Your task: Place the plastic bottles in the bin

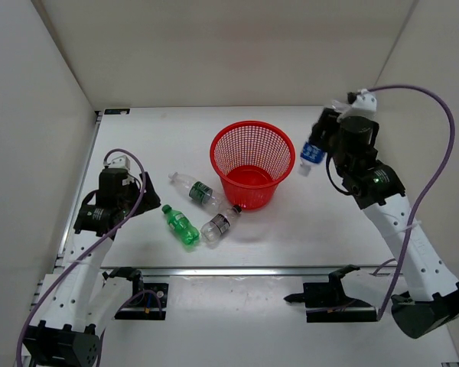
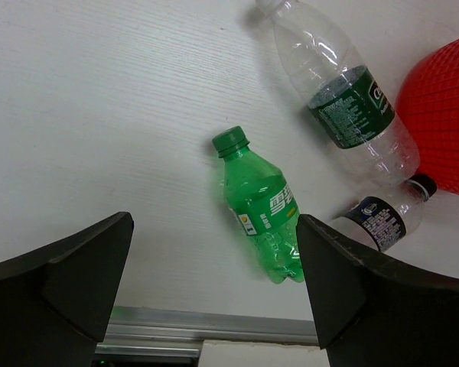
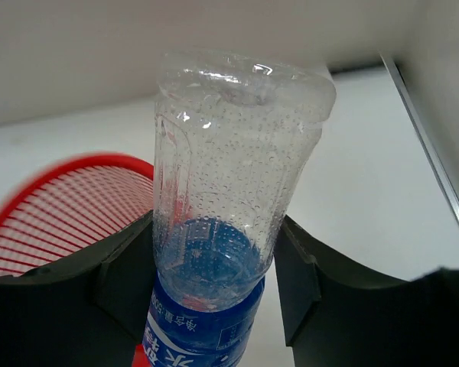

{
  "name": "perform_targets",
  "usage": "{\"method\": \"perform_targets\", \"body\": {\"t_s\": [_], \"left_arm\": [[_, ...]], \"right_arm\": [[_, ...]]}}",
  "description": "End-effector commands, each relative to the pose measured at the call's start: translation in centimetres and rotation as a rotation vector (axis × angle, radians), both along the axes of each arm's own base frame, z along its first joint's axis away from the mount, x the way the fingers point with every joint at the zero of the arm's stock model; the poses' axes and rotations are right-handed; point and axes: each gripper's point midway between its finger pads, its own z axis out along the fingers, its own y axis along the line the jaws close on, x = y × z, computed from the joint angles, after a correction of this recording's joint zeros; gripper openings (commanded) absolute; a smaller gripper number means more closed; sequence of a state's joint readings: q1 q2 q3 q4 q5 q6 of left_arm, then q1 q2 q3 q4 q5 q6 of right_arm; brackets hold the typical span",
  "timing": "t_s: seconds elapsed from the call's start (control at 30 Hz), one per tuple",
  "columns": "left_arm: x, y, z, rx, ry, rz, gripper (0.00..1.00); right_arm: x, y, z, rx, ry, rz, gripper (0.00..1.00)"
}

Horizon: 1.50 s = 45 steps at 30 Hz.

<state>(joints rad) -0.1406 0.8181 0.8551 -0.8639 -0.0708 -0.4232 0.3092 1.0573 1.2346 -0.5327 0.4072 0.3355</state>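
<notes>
Beside the bin's [image 1: 218, 153] right rim, clear of the table [image 1: 314, 222], the right gripper [image 1: 318, 150] is clamped on the blue bottle [image 1: 311, 156], which is not yet over the mouth. The bin's floor shows bare, so I judge none of the four is in.

Three lie near the front edge, left of the bin: the dark-label bottle [image 1: 197, 189], the green bottle [image 1: 181, 225] and the black-label bottle [image 1: 220, 223], whose cap end lies just beside the bin's base. The left gripper [image 1: 141, 191] hangs wide open and empty at the left side.

Walls close off the left, back and right edges, and the right arm works near the right one. The bin's mouth is unobstructed from above.
</notes>
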Motion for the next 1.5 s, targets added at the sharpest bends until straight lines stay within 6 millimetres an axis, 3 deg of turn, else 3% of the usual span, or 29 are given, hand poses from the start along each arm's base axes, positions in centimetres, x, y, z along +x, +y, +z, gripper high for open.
{"method": "perform_targets", "body": {"t_s": [0.0,0.07,0.17,0.27,0.3,0.4,0.47,0.6,0.8,0.87,1.1,1.27,1.47], "left_arm": [[-0.1,-0.4,-0.3,-0.018,-0.004,-0.007,0.99],[-0.2,-0.8,-0.6,-0.035,-0.001,-0.013,0.99],[-0.2,-1.2,-1.7,-0.05,0.016,-0.012,0.99],[-0.1,-1.4,-2.2,-0.051,0.018,-0.021,0.99],[-0.1,-1.5,-2.4,-0.054,0.02,-0.021,0.98],[-0.5,-1.5,-3.4,-0.052,0.038,-0.017,0.99],[-0.7,-1.9,-4.2,-0.057,0.058,-0.034,0.99],[-0.3,-2.4,-4.8,-0.06,0.067,-0.031,0.98],[0.5,-3.6,-6.5,-0.094,0.091,-0.019,0.98],[1.0,-4.1,-6.9,-0.104,0.094,-0.007,0.99],[2.3,-4.9,-8.7,-0.086,0.109,0.045,0.98],[2.1,-5.6,-10.8,-0.063,0.168,0.051,0.98],[1.4,-5.3,-13.3,-0.031,0.231,0.069,0.93]], "right_arm": [[1.9,4.2,9.3,-0.14,-0.291,0.096,0.21],[2.6,8.0,10.6,-0.146,-0.344,0.193,0.22],[4.0,13.7,9.2,-0.137,-0.332,0.323,0.25],[5.0,16.5,7.2,-0.141,-0.309,0.389,0.38],[5.3,16.5,7.2,-0.142,-0.307,0.386,0.43],[5.8,17.5,7.0,-0.149,-0.296,0.422,0.76],[5.4,18.1,8.1,-0.14,-0.326,0.439,0.86],[4.4,17.3,10.0,-0.16,-0.381,0.442,0.99],[2.6,15.4,10.1,-0.189,-0.372,0.398,0.99],[1.6,14.2,9.0,-0.188,-0.35,0.367,0.99],[-1.5,7.1,3.9,-0.099,-0.213,0.236,0.99],[-3.4,2.9,1.1,-0.086,-0.133,0.137,0.99],[-4.6,-1.4,0.1,-0.094,-0.099,0.032,0.99]]}}
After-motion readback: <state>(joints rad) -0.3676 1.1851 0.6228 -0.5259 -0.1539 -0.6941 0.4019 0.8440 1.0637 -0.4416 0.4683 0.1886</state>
